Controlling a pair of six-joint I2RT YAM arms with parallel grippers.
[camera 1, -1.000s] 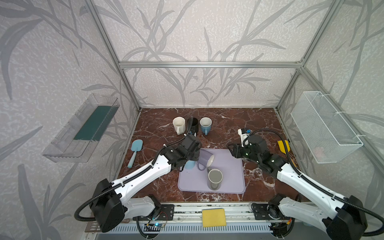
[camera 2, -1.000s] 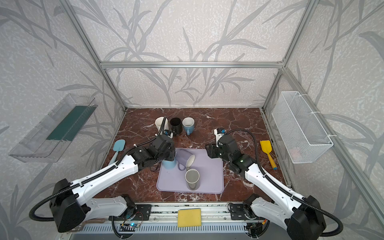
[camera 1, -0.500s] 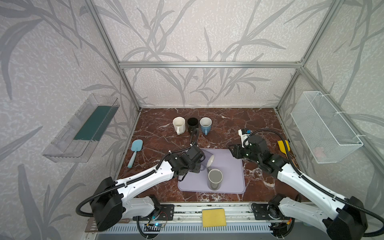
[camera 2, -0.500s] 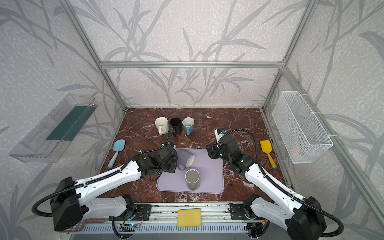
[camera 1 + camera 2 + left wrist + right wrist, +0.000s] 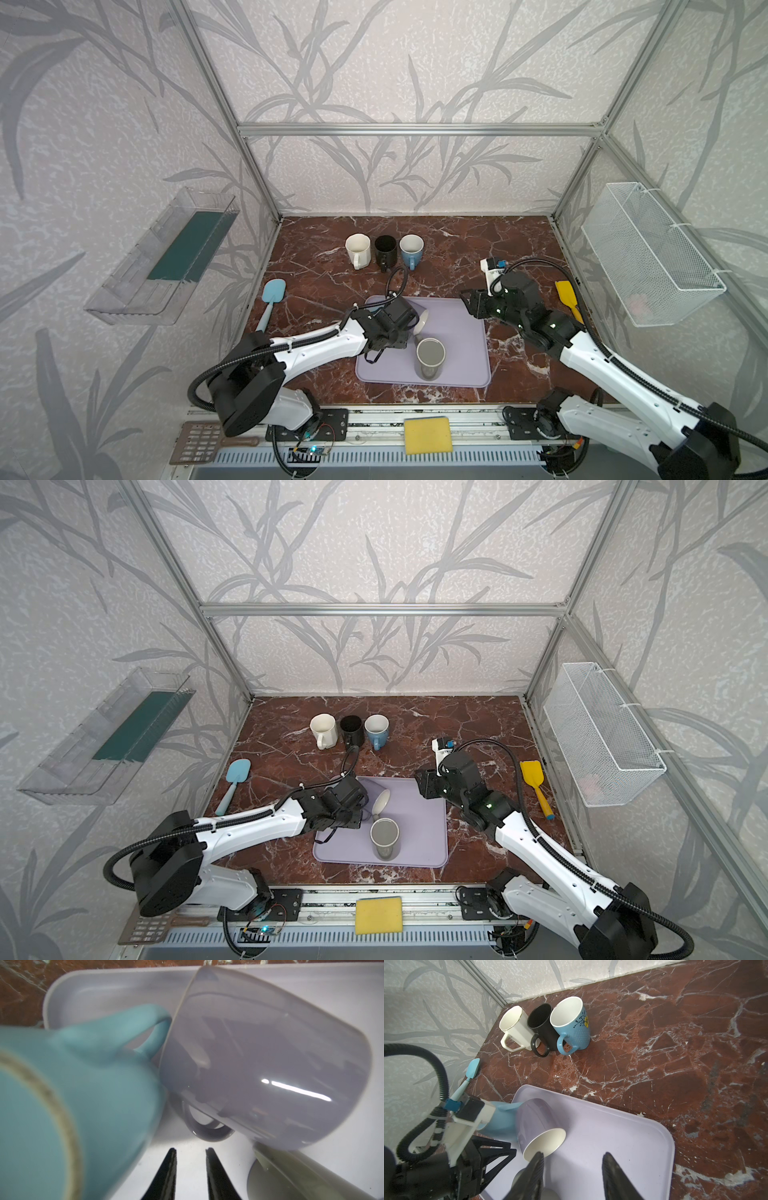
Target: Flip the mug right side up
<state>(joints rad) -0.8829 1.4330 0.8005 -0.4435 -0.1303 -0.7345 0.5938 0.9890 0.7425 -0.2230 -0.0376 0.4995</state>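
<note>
A lavender mug [image 5: 420, 322] [image 5: 380, 799] lies tilted on the lavender tray [image 5: 461, 340], its cream mouth [image 5: 544, 1142] facing my right gripper. It leans on a teal mug [image 5: 501, 1124] [image 5: 83, 1084] whose base faces the left wrist camera. Its handle [image 5: 207, 1130] points at my left gripper [image 5: 190, 1151] [image 5: 401, 332], which stands just short of it, narrowly open, with only tray between its fingers. A grey mug [image 5: 430, 359] stands upright beside them. My right gripper [image 5: 573, 1155] [image 5: 471, 305] hovers open and empty over the tray's far right corner.
A cream mug [image 5: 357, 249], a black mug [image 5: 384, 249] and a blue mug [image 5: 411, 249] stand upright in a row at the back. A blue spatula [image 5: 272, 299] lies left, a yellow spatula [image 5: 567, 293] right. A yellow sponge [image 5: 428, 434] sits on the front rail.
My left gripper has come down empty toward the lavender mug's handle and parted its fingers a little. The right arm has stayed put.
</note>
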